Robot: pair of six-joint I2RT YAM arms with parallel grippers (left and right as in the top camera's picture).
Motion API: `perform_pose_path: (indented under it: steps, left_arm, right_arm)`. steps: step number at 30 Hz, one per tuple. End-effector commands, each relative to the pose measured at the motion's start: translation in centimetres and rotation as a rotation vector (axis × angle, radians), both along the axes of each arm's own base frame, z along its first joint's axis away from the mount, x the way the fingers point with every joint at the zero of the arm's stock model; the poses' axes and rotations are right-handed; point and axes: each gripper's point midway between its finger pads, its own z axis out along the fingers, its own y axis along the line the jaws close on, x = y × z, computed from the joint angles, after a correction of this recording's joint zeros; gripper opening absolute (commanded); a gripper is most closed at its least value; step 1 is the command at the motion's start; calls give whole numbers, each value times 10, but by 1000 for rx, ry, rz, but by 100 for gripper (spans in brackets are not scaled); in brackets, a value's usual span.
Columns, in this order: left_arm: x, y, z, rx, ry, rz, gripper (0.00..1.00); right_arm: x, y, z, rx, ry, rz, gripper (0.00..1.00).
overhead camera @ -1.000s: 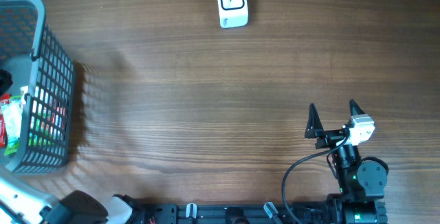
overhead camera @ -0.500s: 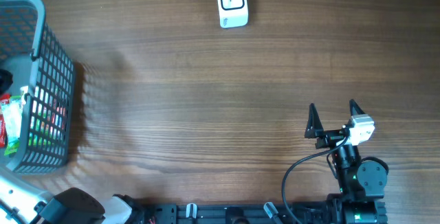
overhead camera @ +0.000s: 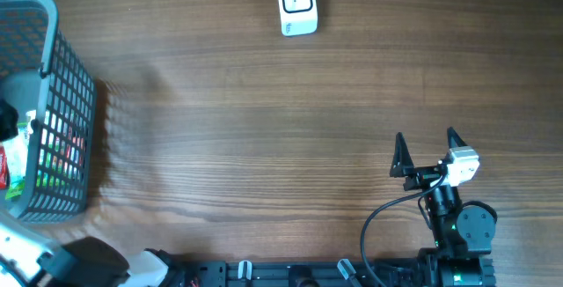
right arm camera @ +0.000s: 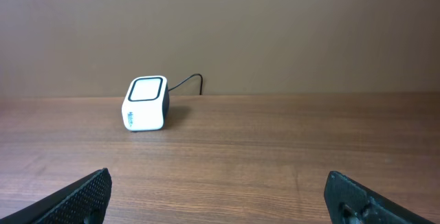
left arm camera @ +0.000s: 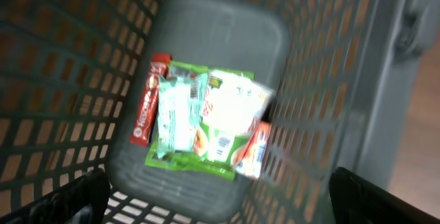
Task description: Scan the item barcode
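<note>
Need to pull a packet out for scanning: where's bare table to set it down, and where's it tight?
The table is bare between the basket, the barcode scanner at the far edge and the right tool, and right of the scanner. Crowded only inside the basket, where snack packets overlap.

Snack packets (left arm camera: 199,124) flat in basket (left arm camera: 323,59); white scanner (overhead camera: 296,5) well apart.

Table (overhead camera: 264,128): bare wood runs open from the left-edge basket to the right edge. Obstacles: grey mesh basket (overhead camera: 70,102), whose tall walls enclose the snack packets (left arm camera: 199,124), reachable from above only; white barcode scanner (overhead camera: 296,5) at mid far edge; right gripper (overhead camera: 425,137) near the near right corner, jaws spread.
</note>
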Motion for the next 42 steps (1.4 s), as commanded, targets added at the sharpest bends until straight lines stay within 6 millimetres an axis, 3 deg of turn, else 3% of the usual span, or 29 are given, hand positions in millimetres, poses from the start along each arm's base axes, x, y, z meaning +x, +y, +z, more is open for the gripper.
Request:
perform_pose_path:
  steps: [1, 7, 14, 22, 28, 38, 42]
  left_arm:
    - [2, 18, -32, -12, 100, -101, 100]
    - [7, 31, -82, -124, 182, -152, 99]
    - [8, 22, -135, -256, 244, -233, 96]
    - [9, 20, -177, -281, 245, -236, 96]
    - [16, 22, -192, -260, 216, -243, 100]
    - [32, 12, -194, -284, 144, -278, 100]
    - [31, 8, -204, -289, 149, -282, 99]
  right_arm:
    - [-1, 2, 2, -10, -10, 14, 100]
    - [-1, 2, 2, -11, -10, 14, 100]
    - [-1, 2, 2, -11, -10, 14, 100]
    - [-1, 2, 2, -10, -10, 14, 100]
    - [-1, 2, 2, -11, -10, 14, 100]
    - [-1, 2, 2, -10, -10, 14, 100]
    - [-1, 2, 2, -11, -10, 14, 100]
